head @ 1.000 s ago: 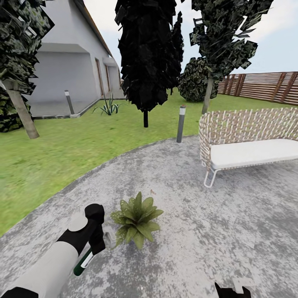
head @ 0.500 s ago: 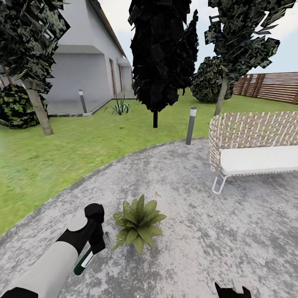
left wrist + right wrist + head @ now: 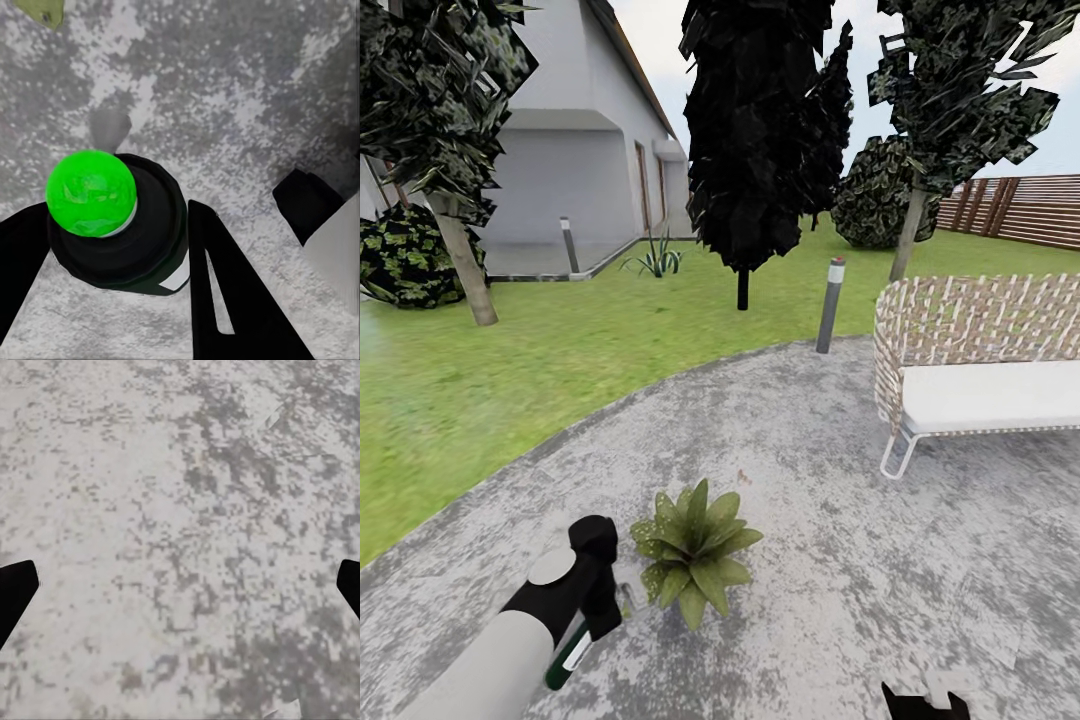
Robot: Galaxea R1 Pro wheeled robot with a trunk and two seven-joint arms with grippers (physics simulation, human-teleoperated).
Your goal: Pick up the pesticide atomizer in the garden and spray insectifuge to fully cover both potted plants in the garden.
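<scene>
Left claw (image 3: pixel 112 262): closed around the pesticide atomizer (image 3: pixel 572 652), green-capped, long axis slanting up toward the potted plant (image 3: pixel 695 550), just beside it on the paving. Right claw (image 3: pixel 180 592): wide open, empty, farther off.

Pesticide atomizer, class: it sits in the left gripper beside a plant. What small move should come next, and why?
Probably swing the left gripper a little toward the potted plant. The pesticide atomizer is clamped between the fingers, and the leaves lie just beside it on the paving.
</scene>
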